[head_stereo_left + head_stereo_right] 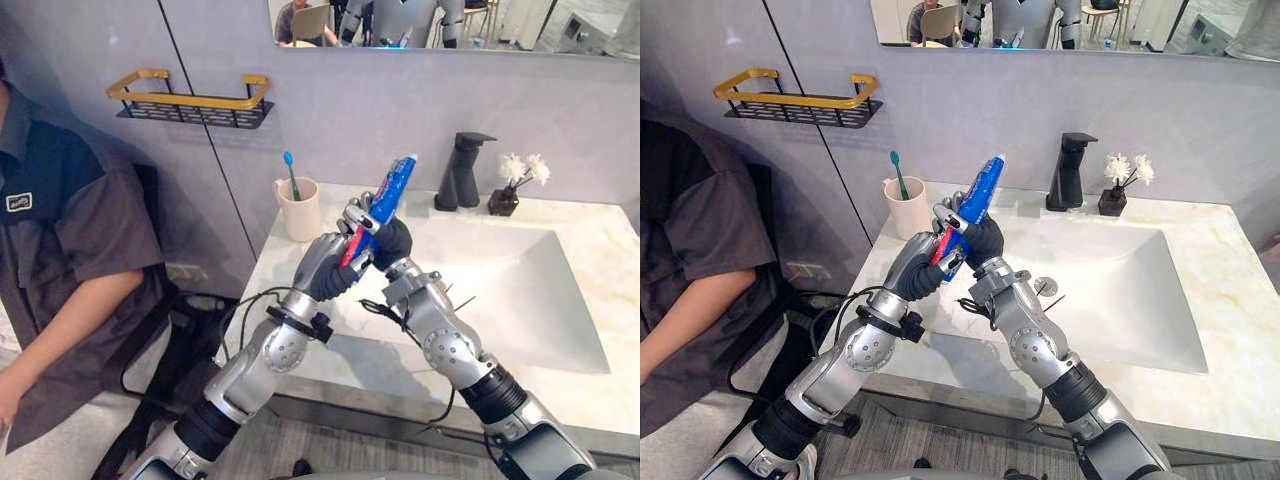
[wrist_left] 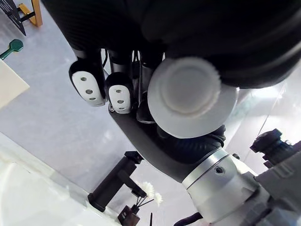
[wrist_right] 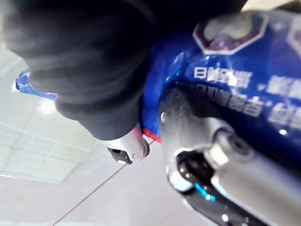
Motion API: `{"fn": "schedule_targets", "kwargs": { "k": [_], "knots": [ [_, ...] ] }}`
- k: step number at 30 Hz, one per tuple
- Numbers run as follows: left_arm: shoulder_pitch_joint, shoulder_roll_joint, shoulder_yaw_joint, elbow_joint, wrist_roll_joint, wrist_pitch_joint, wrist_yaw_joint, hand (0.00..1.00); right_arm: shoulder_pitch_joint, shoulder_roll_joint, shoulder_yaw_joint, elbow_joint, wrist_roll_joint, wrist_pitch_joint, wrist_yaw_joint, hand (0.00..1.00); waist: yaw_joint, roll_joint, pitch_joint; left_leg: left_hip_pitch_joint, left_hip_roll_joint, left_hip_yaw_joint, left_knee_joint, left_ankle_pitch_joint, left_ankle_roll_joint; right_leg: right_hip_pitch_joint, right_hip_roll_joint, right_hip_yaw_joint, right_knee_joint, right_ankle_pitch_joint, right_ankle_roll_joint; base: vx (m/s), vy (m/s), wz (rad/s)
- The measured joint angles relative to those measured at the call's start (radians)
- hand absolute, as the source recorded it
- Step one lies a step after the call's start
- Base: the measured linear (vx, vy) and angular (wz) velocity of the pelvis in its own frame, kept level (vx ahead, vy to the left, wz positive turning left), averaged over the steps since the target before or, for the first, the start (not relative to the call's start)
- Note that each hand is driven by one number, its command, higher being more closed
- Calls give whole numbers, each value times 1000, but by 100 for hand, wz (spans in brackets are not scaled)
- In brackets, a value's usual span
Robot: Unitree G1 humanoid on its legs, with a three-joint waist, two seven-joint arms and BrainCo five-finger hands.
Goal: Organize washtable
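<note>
A blue toothpaste tube [image 1: 393,188] with red at its lower end is held tilted in the air over the left part of the marble counter [image 1: 290,300]. My left hand [image 1: 328,268] is shut on its lower end; the tube's white cap [image 2: 190,96] shows by the curled fingers [image 2: 87,84]. My right hand [image 1: 393,243] is shut on the tube [image 3: 225,84] from the other side, pressed against the left hand. A beige cup [image 1: 300,208] with a teal toothbrush [image 1: 290,172] stands at the counter's back left corner.
A white sink basin [image 1: 520,290] lies to the right, with a black faucet [image 1: 462,170] and a small vase of white flowers [image 1: 505,195] behind it. A gold and black wall shelf [image 1: 190,100] hangs upper left. A person [image 1: 60,250] sits at the far left.
</note>
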Motion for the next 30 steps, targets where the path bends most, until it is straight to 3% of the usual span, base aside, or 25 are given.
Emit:
{"fn": "schedule_targets", "kwargs": {
  "k": [5, 7, 12, 19, 21, 25, 30],
  "knots": [
    [99, -38, 85, -77, 8, -33, -1, 0, 0, 42, -95, -72, -77, -1, 8, 100, 1, 0, 0, 4, 0, -1, -1, 0, 0, 1, -1, 0, 5, -2, 2, -6, -1, 0],
    [159, -57, 162, -101, 6, -37, 8, 0, 0, 59, -196, -102, -108, -17, 2, 100, 5, 0, 0, 5, -1, -2, -2, 0, 0, 3, -3, -2, 7, -4, 5, 0, 0, 0],
    [289, -99, 418, -168, -35, -16, 79, 0, 2, 48, -403, -158, -181, -106, -29, 100, 21, 0, 0, 5, -3, -5, -3, 1, 1, 5, -5, -13, 6, -5, 6, 0, 0, 1],
    [389, -229, 653, -223, -141, -27, 140, 0, 76, 47, -497, -181, -340, -113, -65, 100, 32, 0, 0, 2, -7, -30, -5, 1, 1, 19, -7, -40, -2, -10, 8, -10, -8, 12],
    [437, -275, 726, -150, -222, -25, 139, 0, 104, 46, -570, -181, -418, -109, -90, 100, 52, -1, -1, -4, -10, -40, -6, 1, 1, 19, -9, -44, -6, -11, 9, -15, -10, 11],
    [522, -328, 781, 17, -329, -16, 122, 0, 110, 28, -651, -181, -564, -85, -141, 100, 53, -7, -5, -22, -12, -57, -11, 3, 3, 15, -22, -72, -9, -17, 19, -12, -6, 21],
    [560, -349, 838, 315, -420, 24, 45, 0, 111, 9, -670, -179, -722, -56, -175, 100, 67, -37, -20, -57, -16, -77, -6, 3, 3, -9, -24, -93, -9, -23, 23, 22, -12, 12]
  ]
}}
